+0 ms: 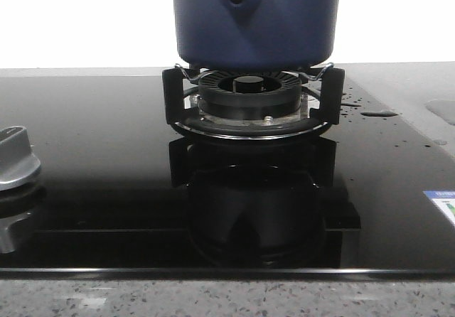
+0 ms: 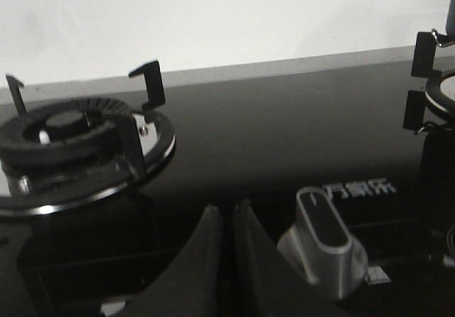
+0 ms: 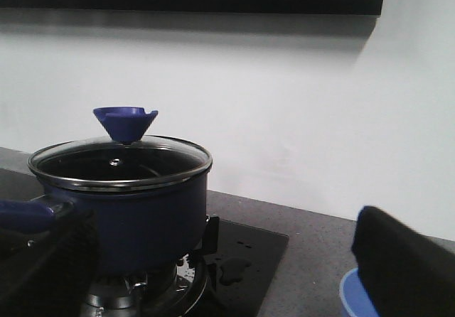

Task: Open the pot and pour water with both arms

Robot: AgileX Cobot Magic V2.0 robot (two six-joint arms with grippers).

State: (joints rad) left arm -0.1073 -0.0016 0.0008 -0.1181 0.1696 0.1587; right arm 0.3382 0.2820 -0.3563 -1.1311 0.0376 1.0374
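Observation:
The dark navy-blue pot stands on the black burner's stand at the back middle of the glass hob. In the right wrist view the pot carries a glass lid with a blue knob, and its blue handle points towards me. Water shows as droplets and a thin puddle right of the burner. My right gripper is open and empty, a short way from the pot. My left gripper is shut and empty, low over the hob beside a silver dial.
A second burner sits to the left on the black glass hob. A silver dial is at the hob's front, between the two burners. A blue round container stands on the grey counter to the right. A white wall is behind.

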